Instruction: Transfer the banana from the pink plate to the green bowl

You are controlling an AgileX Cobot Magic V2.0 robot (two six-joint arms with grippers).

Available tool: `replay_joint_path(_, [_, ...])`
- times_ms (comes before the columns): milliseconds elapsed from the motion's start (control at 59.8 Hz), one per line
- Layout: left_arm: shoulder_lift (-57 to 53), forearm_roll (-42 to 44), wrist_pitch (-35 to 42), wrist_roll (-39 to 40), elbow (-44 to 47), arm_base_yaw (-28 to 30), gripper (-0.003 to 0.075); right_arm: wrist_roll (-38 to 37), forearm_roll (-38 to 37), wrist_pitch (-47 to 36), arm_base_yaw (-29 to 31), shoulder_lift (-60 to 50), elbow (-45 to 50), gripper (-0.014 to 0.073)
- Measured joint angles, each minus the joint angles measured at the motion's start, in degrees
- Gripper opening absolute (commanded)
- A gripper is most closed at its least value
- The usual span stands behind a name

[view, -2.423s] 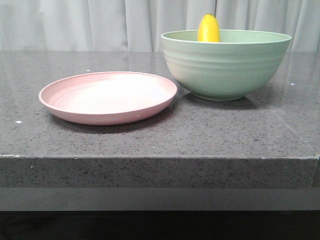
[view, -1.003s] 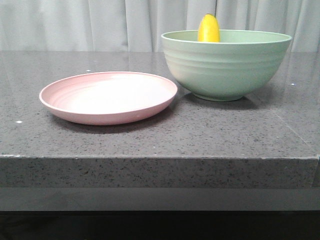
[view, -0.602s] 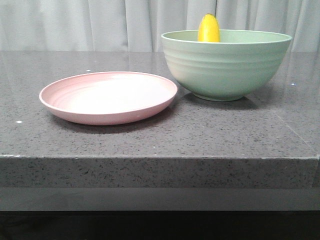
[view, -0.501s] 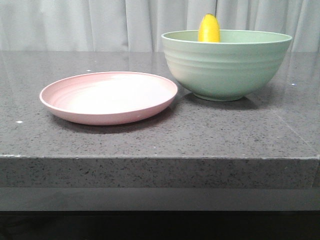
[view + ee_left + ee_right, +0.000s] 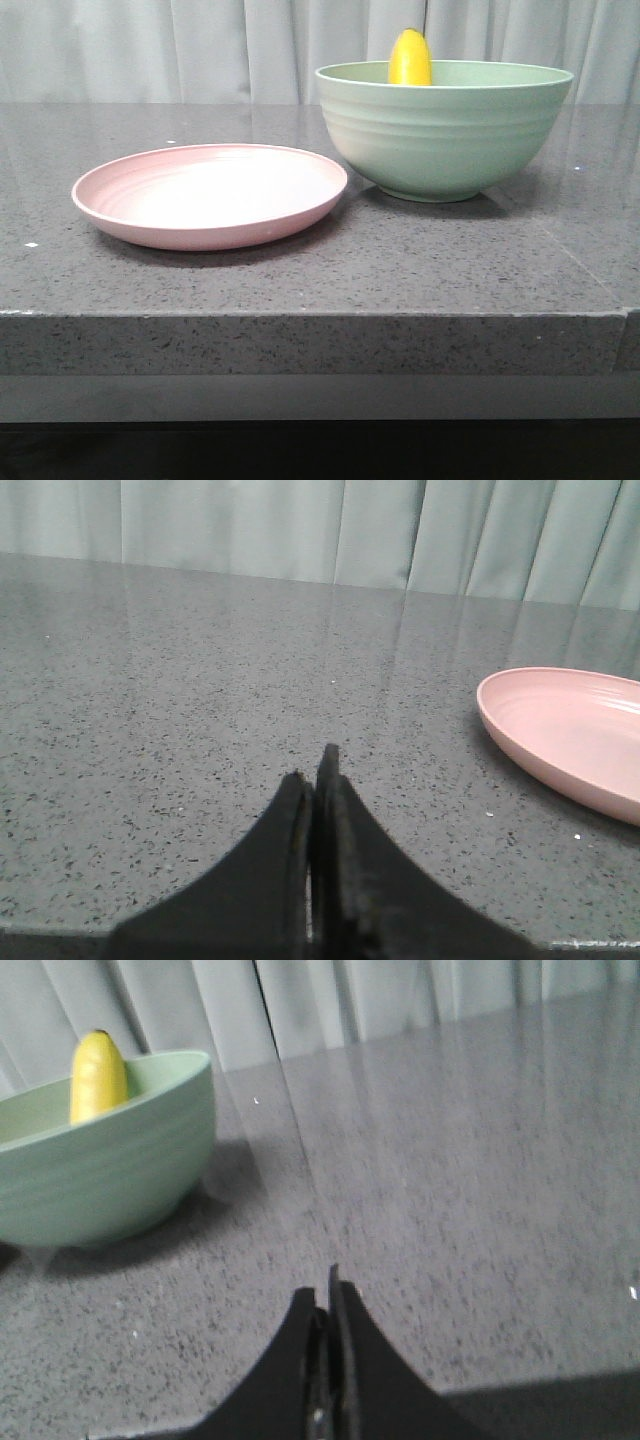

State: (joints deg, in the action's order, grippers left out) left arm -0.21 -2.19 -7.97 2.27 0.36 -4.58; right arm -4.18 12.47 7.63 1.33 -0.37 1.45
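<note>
The banana [image 5: 410, 58] stands on end inside the green bowl [image 5: 445, 130], its yellow tip above the rim; it also shows in the right wrist view [image 5: 97, 1078] in the bowl [image 5: 110, 1170]. The pink plate [image 5: 210, 193] lies empty to the left of the bowl, and its edge shows in the left wrist view [image 5: 565, 735]. My left gripper [image 5: 312, 775] is shut and empty, low over the counter, well apart from the plate. My right gripper [image 5: 322, 1295] is shut and empty, low over the counter, apart from the bowl. Neither gripper shows in the front view.
The dark speckled stone counter [image 5: 400, 270] has its front edge close to the camera. A pale curtain [image 5: 150, 50] hangs behind the counter.
In the front view the plate, bowl and banana have shifted slightly left in the picture; nothing else differs.
</note>
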Motion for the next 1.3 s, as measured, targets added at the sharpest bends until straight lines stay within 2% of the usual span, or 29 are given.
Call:
replay_joint_path(234, [0.0, 0.0, 0.0, 0.0, 0.0, 0.0, -0.002, -0.3, -1.1, 4.0, 0.2, -0.1, 0.0, -0.0068])
replay_joint_path(1304, [0.0, -0.1, 0.0, 0.0, 0.0, 0.0, -0.002, -0.4, -2.4, 4.4, 0.2, -0.2, 0.0, -0.0068])
